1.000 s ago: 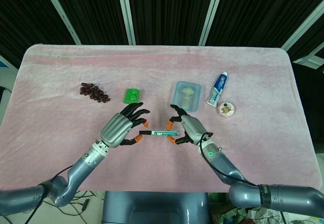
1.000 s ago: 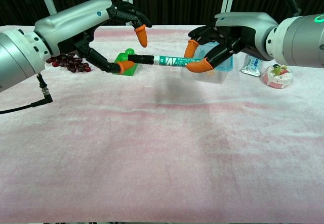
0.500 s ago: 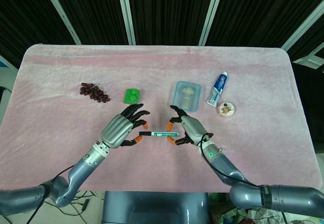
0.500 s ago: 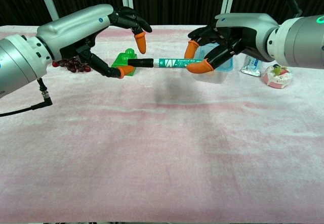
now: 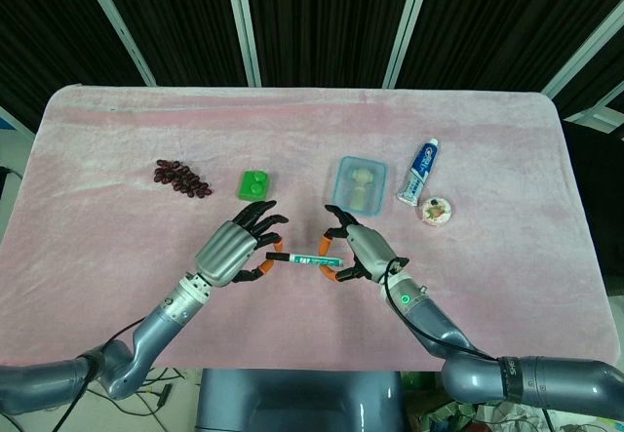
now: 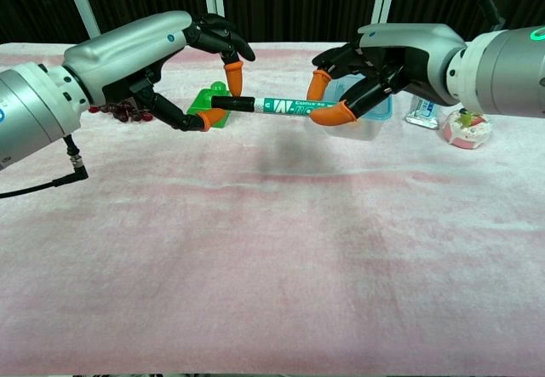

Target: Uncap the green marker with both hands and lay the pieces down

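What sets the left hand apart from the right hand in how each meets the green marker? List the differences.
The left hand closes its fingers around the dark end of the green marker; whether they touch it is unclear. The right hand pinches the printed green barrel at the other end. The left hand reaches in from the left, the right hand from the right. Both have orange-tipped fingers and are raised above the pink cloth.

Green block [image 6: 207,105]: mostly hidden behind left hand [image 6: 183,71]. Marker [image 6: 281,104] label: too small to read.
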`<action>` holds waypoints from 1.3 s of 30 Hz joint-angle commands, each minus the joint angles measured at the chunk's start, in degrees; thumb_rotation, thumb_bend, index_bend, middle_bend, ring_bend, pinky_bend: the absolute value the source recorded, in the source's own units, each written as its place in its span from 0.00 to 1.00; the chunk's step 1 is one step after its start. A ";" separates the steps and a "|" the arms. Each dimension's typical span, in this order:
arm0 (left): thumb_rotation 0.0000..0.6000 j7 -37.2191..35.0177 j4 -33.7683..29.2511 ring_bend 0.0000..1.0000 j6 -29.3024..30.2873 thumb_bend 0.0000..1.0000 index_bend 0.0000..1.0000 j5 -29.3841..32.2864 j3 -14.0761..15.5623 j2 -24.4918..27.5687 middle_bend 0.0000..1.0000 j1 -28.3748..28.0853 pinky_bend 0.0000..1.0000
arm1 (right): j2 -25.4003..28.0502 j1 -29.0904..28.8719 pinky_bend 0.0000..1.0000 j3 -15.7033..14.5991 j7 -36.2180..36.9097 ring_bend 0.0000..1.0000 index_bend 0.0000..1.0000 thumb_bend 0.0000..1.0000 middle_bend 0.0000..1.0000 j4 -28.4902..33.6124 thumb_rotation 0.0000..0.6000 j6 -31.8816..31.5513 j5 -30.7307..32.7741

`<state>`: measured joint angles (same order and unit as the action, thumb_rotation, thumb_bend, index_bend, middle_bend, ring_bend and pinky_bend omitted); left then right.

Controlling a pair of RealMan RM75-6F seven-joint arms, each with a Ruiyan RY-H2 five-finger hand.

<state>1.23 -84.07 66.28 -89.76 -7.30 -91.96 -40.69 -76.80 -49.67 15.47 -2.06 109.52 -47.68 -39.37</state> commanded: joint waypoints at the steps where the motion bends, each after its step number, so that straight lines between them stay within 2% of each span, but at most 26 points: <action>1: 1.00 -0.04 0.00 0.00 0.13 0.38 0.50 0.01 0.05 -0.13 0.22 0.01 0.10 | 0.06 -0.02 0.15 -0.06 0.06 0.02 0.79 0.36 0.00 0.01 1.00 -0.04 -0.01; 9: 1.00 -0.14 0.22 0.00 0.30 0.42 0.52 0.25 0.09 -0.26 0.24 -0.02 0.10 | 0.34 -0.02 0.15 -0.25 0.29 0.02 0.79 0.36 0.00 0.01 1.00 -0.34 -0.05; 23: 1.00 0.12 0.99 0.00 1.19 0.42 0.54 0.19 0.26 0.13 0.24 0.34 0.10 | 0.75 0.40 0.15 -0.53 1.25 0.02 0.79 0.37 0.00 -0.68 1.00 -0.31 0.05; 31: 1.00 -0.36 3.25 0.00 3.84 0.42 0.52 -0.30 0.60 1.13 0.24 1.82 0.10 | 1.46 1.40 0.15 -0.72 2.27 0.02 0.79 0.37 0.00 -1.23 1.00 -0.76 -0.39; 35: 1.00 -2.23 4.89 0.00 6.09 0.42 0.52 0.02 1.33 2.31 0.24 3.90 0.10 | 2.14 2.56 0.15 -1.43 3.24 0.02 0.79 0.37 0.00 -1.89 1.00 -0.64 -0.66; 39: 1.00 -5.71 7.72 0.00 7.34 0.42 0.52 0.14 3.62 3.25 0.24 6.51 0.10 | 1.65 3.93 0.15 -2.76 4.76 0.02 0.79 0.37 0.00 -3.31 1.00 0.28 -1.40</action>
<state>-3.01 -77.71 73.05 -89.77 -4.76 -89.19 -35.33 -74.83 -46.15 13.15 2.30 106.70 -47.71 -40.46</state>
